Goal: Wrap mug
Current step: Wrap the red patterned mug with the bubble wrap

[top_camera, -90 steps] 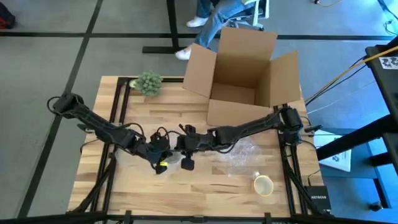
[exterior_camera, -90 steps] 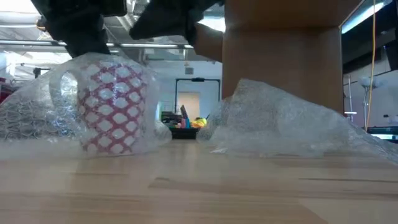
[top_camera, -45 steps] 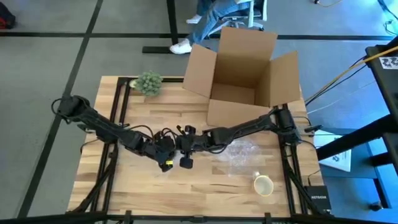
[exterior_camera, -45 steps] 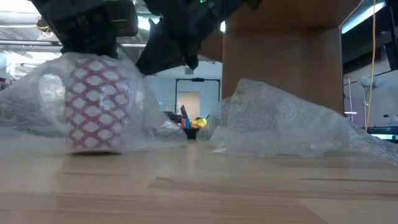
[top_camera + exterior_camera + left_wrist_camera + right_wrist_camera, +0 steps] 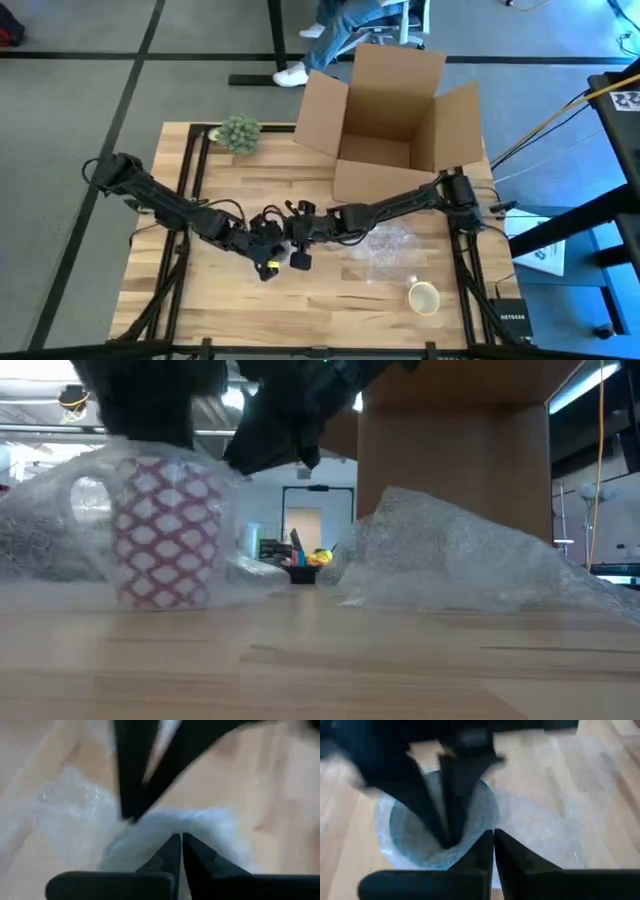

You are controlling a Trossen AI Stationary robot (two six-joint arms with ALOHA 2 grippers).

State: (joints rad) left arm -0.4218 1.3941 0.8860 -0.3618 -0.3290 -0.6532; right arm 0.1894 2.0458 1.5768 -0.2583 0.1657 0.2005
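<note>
The mug point(image 5: 165, 530) is white with a red lattice pattern, stands upright on the table point(image 5: 330, 300) left of centre, handle to the left in the low view, and is cloaked in clear bubble wrap point(image 5: 60, 530) that drapes over and around it. The left gripper point(image 5: 262, 240) sits over the mug; in its wrist view the fingers point(image 5: 167, 855) are pressed together on a fold of the wrap. Just beside it, the right gripper point(image 5: 297, 238) also hovers at the mug's rim, its fingers point(image 5: 485, 850) closed tight; whether they pinch wrap cannot be told. Further right lies a loose sheet of bubble wrap point(image 5: 385, 245), then a pale cup point(image 5: 423, 297) near the front edge. Behind stands an open cardboard box point(image 5: 390, 120), and a small green plant point(image 5: 238, 131) sits at the back left.
</note>
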